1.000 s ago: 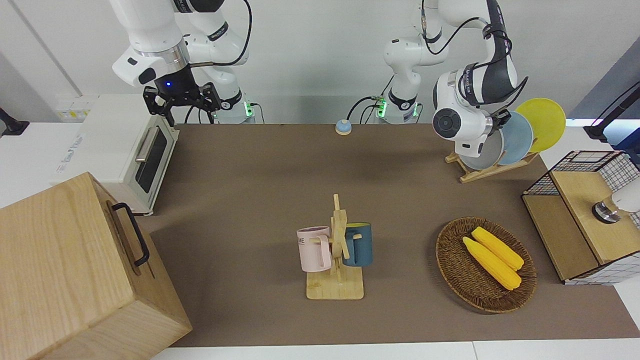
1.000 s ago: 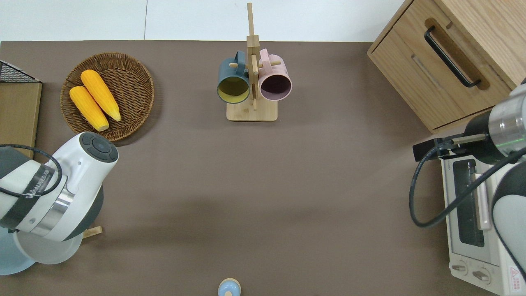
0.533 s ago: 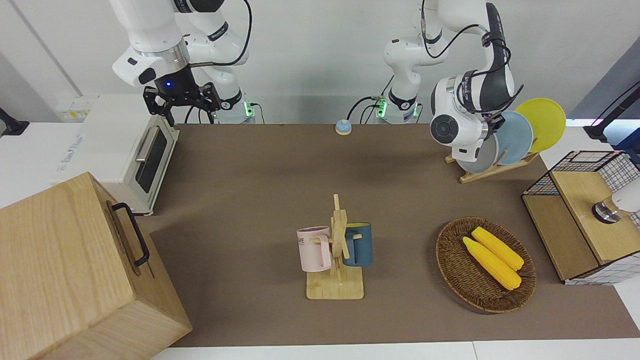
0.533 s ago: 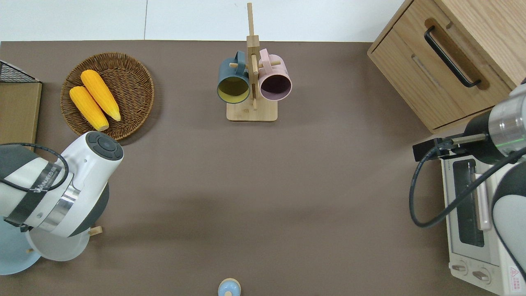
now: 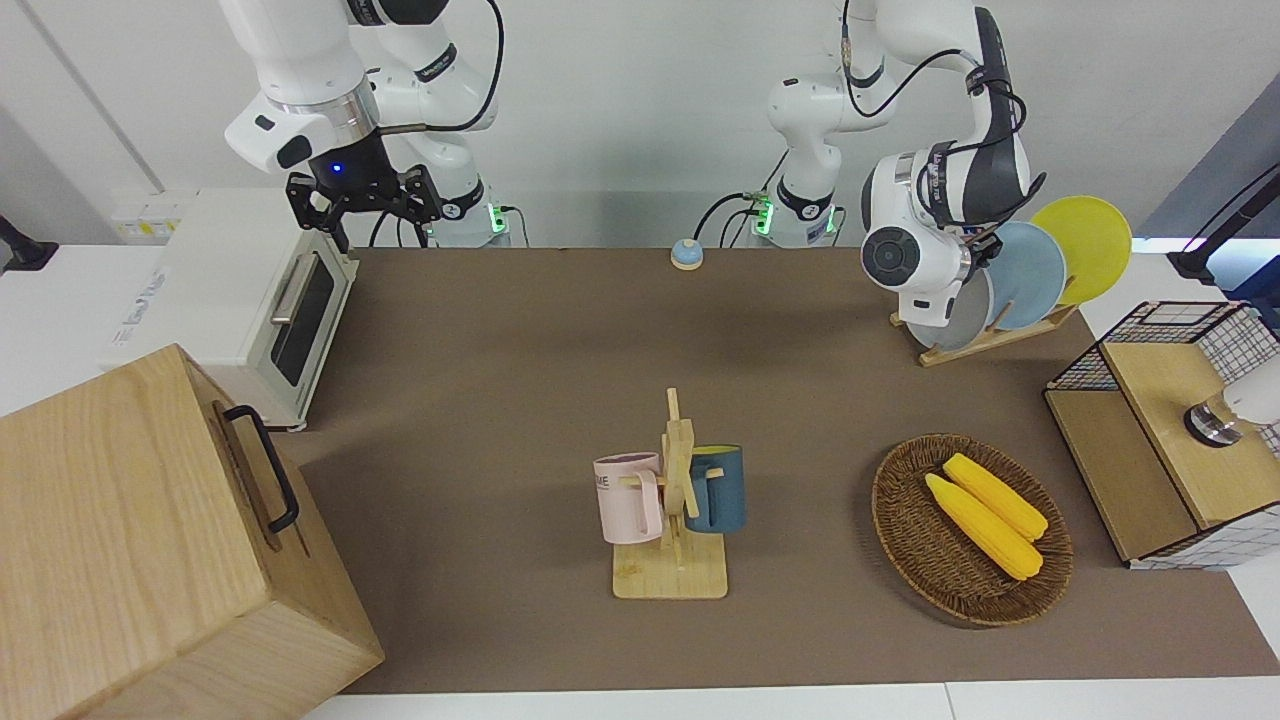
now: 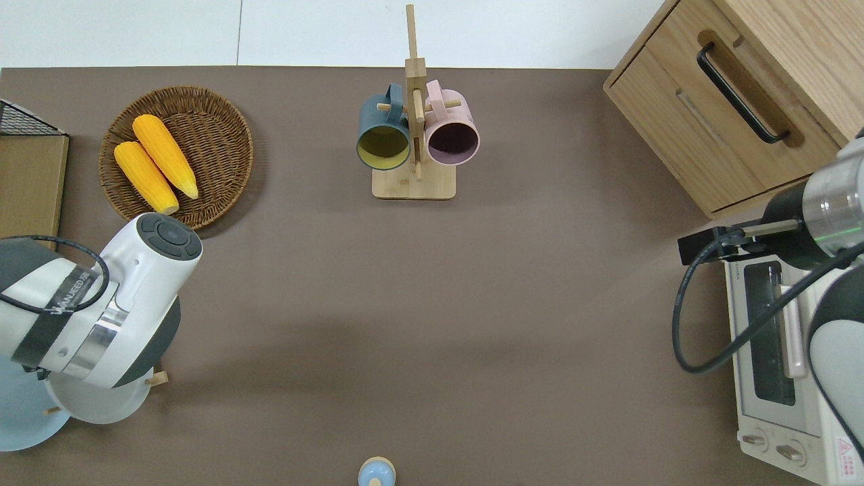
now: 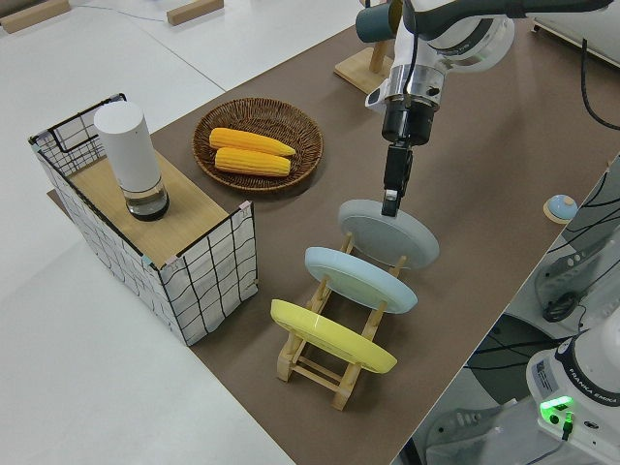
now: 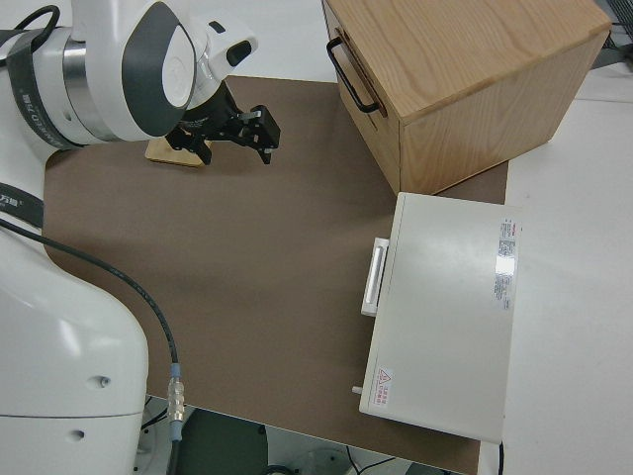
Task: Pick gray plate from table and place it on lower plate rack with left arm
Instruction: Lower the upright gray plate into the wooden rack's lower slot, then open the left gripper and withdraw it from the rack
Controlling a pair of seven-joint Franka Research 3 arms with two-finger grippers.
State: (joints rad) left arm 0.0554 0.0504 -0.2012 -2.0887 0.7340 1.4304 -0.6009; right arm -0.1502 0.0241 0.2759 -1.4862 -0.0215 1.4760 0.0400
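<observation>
The gray plate [image 7: 392,237] leans tilted in the lowest slot of the lower plate rack [image 7: 320,363], next to the light blue plate [image 7: 358,279] and the yellow plate [image 7: 329,334]. It also shows in the front view [image 5: 957,322] and the overhead view [image 6: 101,405], mostly under the left arm's wrist. My left gripper [image 7: 389,201] points down, opening at the gray plate's upper rim. The rack stands on the table [image 5: 500,350] at the left arm's end, near the robots. My right gripper [image 5: 362,205] is open and parked.
A wicker basket with two corn cobs [image 5: 970,525] lies farther from the robots than the rack. A wire crate with a wooden shelf [image 5: 1170,430] stands beside it. A mug stand [image 5: 672,500], a toaster oven [image 5: 250,300], a wooden drawer box [image 5: 150,540] and a small blue bell [image 5: 686,254] are also on the table.
My left arm has shifted slightly toward the table's middle and down, and the gray plate has sunk deeper into the rack's lowest slot. The right arm has not moved.
</observation>
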